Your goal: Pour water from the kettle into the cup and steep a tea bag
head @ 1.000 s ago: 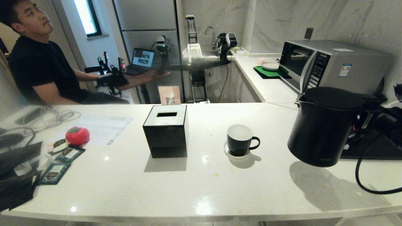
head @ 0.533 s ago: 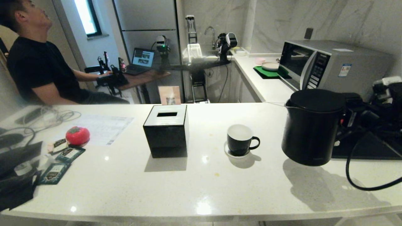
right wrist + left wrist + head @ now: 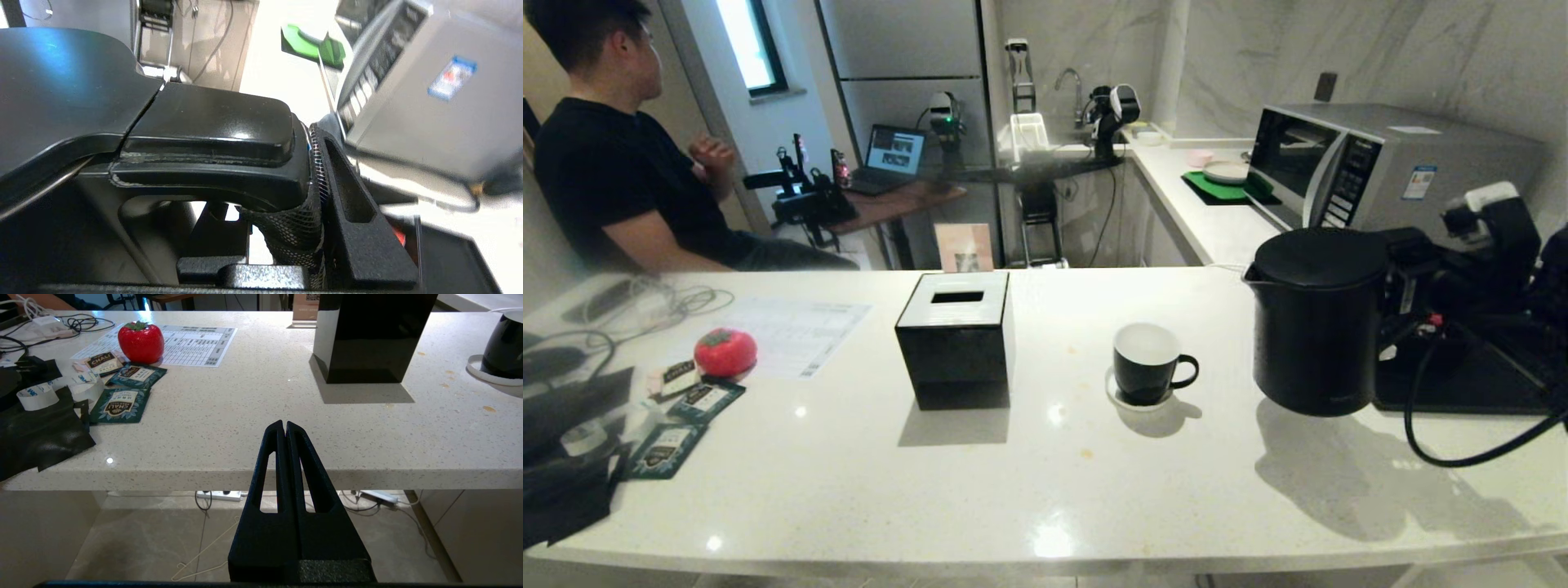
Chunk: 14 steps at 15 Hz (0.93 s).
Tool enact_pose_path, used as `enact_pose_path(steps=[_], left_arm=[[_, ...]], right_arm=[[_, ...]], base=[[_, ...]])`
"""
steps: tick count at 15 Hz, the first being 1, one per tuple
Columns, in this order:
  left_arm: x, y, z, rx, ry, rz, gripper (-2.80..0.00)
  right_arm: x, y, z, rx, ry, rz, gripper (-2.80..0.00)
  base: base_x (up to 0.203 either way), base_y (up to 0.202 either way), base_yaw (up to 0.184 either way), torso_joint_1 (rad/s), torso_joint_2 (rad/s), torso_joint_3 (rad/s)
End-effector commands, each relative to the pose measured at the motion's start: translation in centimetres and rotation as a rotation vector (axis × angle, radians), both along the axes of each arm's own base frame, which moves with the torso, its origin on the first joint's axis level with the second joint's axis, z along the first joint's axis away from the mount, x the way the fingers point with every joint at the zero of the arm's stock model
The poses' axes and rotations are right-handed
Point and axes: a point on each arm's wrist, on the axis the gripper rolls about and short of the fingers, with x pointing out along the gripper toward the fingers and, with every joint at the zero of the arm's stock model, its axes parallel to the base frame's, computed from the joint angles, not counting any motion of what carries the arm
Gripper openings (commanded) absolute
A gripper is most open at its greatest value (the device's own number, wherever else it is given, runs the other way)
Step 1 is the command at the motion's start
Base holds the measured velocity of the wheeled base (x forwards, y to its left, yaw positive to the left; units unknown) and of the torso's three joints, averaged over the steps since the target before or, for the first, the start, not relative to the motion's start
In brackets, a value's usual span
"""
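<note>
We have the kettle (image 3: 1313, 322) by its handle in our right end effector (image 3: 1409, 282), the jaws clamped around the grip, so the spout faces the cup (image 3: 1145, 363) on its saucer to the left. The kettle hangs upright beside the cup, near it but apart; whether its base clears the surface (image 3: 1045, 482) we cannot quite tell. Our left end effector (image 3: 284, 428) rests pressed together off the near edge (idle, since pouring needs one arm).
</note>
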Motion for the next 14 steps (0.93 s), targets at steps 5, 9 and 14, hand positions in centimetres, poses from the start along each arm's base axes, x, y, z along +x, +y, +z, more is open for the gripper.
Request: enact_pose_path(steps=[5,9,14], left_arm=[[0.0,0.0,0.0,0.000,-0.001,0.000,-2.80],[0.0,0.0,0.0,0.000,-0.001,0.000,-2.80],[0.0,0.0,0.0,0.000,-0.001,0.000,-2.80]], right_arm=[[2.8,0.6,0.0,-0.073,0.000,0.017,-2.80],[3.9,0.7,-0.3,-0.120,-0.001,0.018,-2.80],[5.2,1.8,-0.2,-0.176,-0.024,0.042,-2.80]], base=[[0.000,0.000,0.000,0.000,0.00,0.000],[0.000,0.000,0.000,0.000,0.00,0.000],[0.000,0.000,0.000,0.000,0.00,0.000]])
